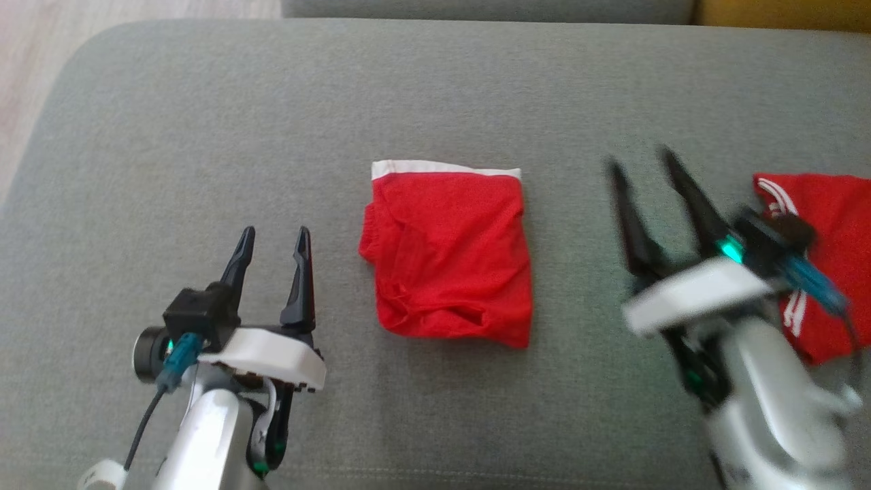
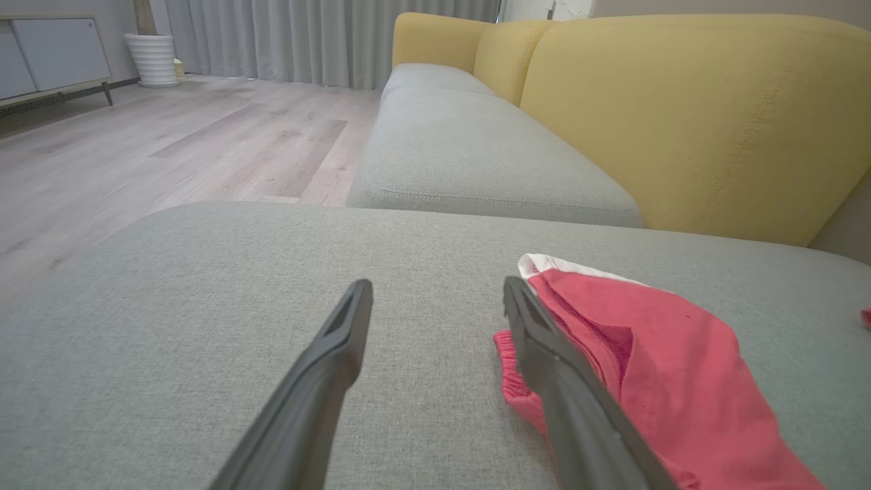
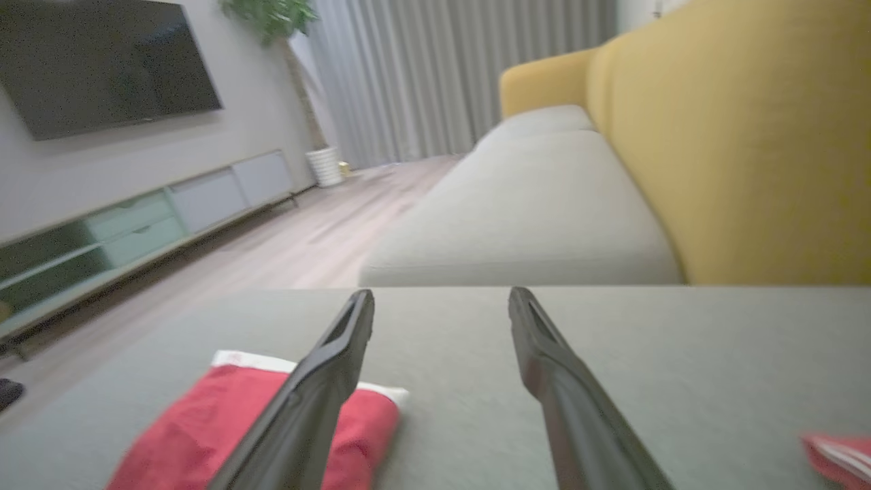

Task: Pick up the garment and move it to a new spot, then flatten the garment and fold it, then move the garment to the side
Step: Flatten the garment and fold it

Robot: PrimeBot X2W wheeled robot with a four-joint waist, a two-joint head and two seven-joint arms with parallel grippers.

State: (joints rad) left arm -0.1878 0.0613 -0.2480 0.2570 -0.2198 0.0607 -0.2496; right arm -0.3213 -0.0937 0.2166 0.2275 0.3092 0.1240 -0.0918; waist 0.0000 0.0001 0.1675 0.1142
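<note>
**Folded red garment: handling and grasp notes**

Position: the garment lies mid-way across the grey sofa cushion, folded into a compact, roughly square packet. The white waistband runs along its far edge. It sits between the two arms, touching neither.

Claws: the left claw hovers near the packet's left side, fingers spread, nothing between them. The right claw is blurred in the head view. Its wrist view shows the fingers apart and empty, with the garment off to their left.

A second red garment with white stripes lies at the cushion's right edge, partly under the right arm.

Judgement on material:
- Thin knit fabric, so light, limp and with no stiffness of its own.
- Not fragile and not slippery against the woven cushion.
- The layers are loose on each other. The near edge shows puckers and an open lip at the lower left.

Where to grip:
- Folding looks done, so the move to the side is probably what remains.
- A pinch on the top layer alone would likely peel the fold open.
- Better to pinch through all the layers at the left and right folded edges, one claw per side.
- Lift low and keep the packet level.
- Risk: the packet sags in the middle, or snags the striped garment if carried right.
</note>
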